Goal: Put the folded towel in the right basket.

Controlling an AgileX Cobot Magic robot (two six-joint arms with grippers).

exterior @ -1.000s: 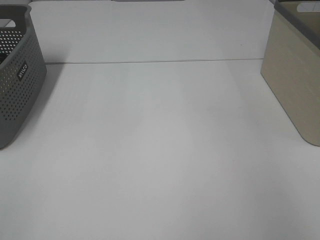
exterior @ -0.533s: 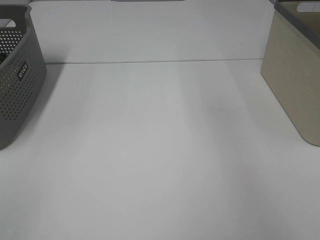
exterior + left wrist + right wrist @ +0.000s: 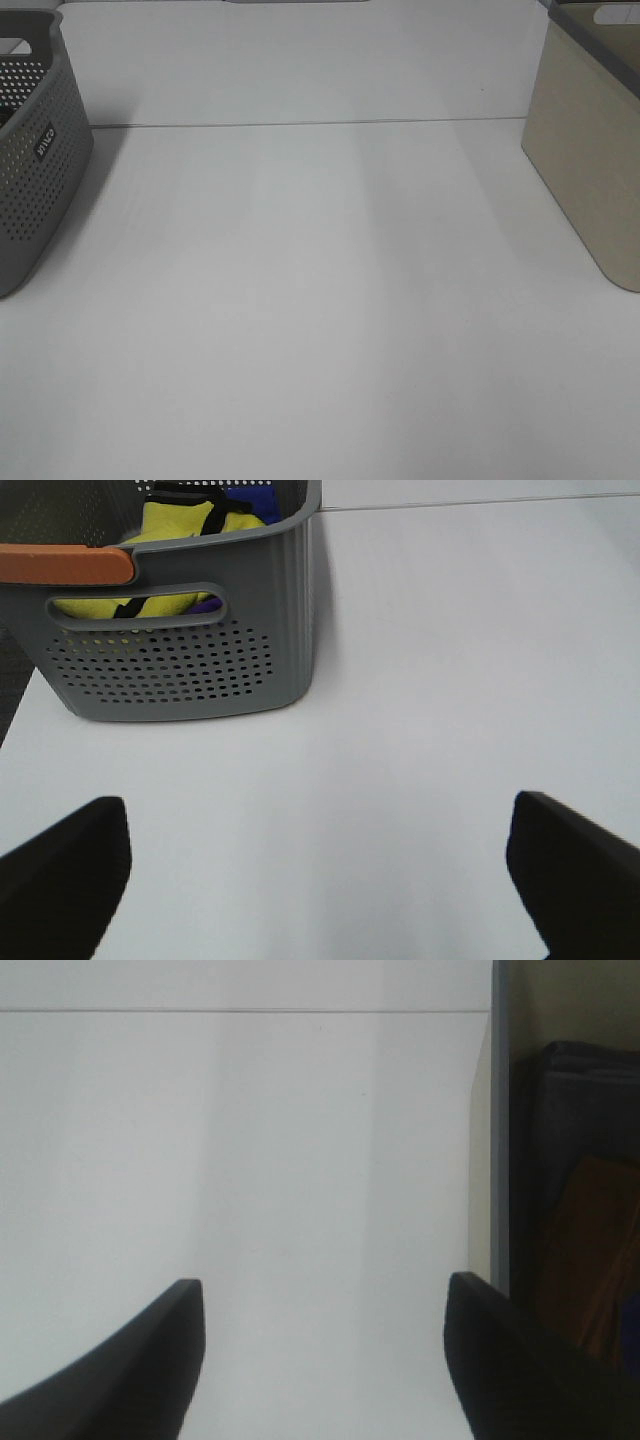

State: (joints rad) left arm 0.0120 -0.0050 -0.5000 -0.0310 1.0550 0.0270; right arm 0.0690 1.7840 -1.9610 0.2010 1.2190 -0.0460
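Observation:
No folded towel lies on the white table (image 3: pixel 320 300). The right basket (image 3: pixel 590 160) is beige and stands at the table's right edge. In the right wrist view its wall (image 3: pixel 498 1130) shows, with a dark inside and a brown-orange thing (image 3: pixel 590 1250) in it. Whether that is the towel I cannot tell. My right gripper (image 3: pixel 325 1282) is open and empty over the table beside this basket. My left gripper (image 3: pixel 318 802) is open and empty over the table in front of the grey basket. Neither gripper shows in the exterior high view.
A grey perforated basket (image 3: pixel 35 150) stands at the table's left edge. In the left wrist view this basket (image 3: pixel 190 650) holds yellow cloth (image 3: pixel 185 520) and blue cloth (image 3: pixel 262 498), and an orange bar (image 3: pixel 65 565) lies along its rim. A seam (image 3: pixel 300 124) crosses the table at the back.

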